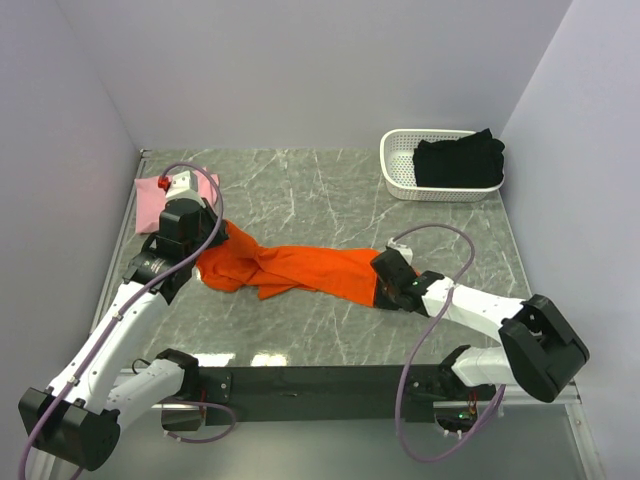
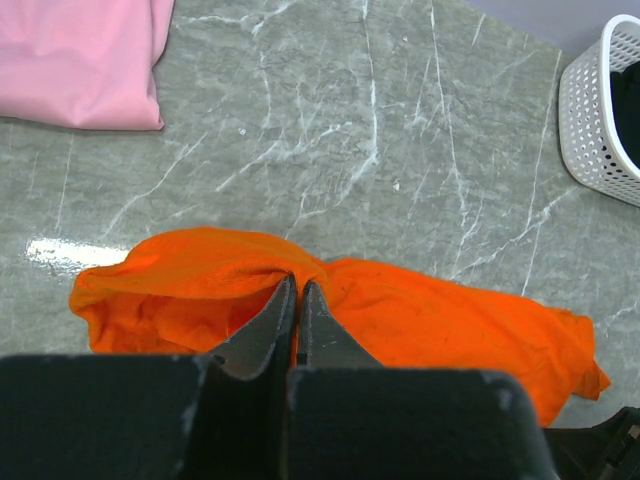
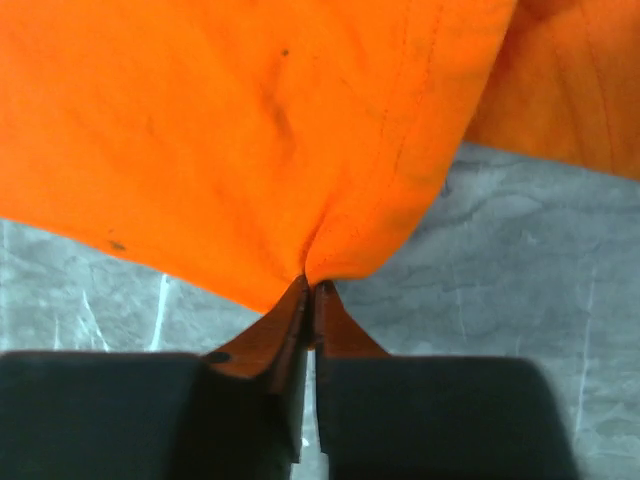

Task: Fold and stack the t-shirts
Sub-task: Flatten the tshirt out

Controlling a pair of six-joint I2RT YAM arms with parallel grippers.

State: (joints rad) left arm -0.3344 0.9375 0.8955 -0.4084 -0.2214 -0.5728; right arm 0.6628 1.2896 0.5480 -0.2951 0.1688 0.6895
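Orange t-shirt (image 1: 290,268) lies bunched into a long, twisted band on the grey marbled table (image 1: 300,190), left of the white slotted basket (image 1: 400,172) and closer to the arms' bases than the basket is. The band runs slantwise. One end is almost below the basket's near left corner and the other is far to the basket's left.

Of the 3 t-shirts, it is the only 1 held, gripped at both ends by the 2 arms. The left gripper (image 2: 298,287) has its jaws pressed together on a raised fold at the end farthest from the basket, with cloth puckering up around the tips. The right gripper (image 3: 312,287) is at the end nearest the basket. Its jaws are pinched tight on a corner of the stitched hem, and the cloth fans out from the tips with bare table showing underneath.

A pale pink t-shirt (image 2: 80,60) lies folded flat on the table far to the basket's left, by the left wall. In the top view the left arm partly covers it. A black t-shirt (image 1: 458,160) sits heaped inside the basket, rising above the rim on the right side.
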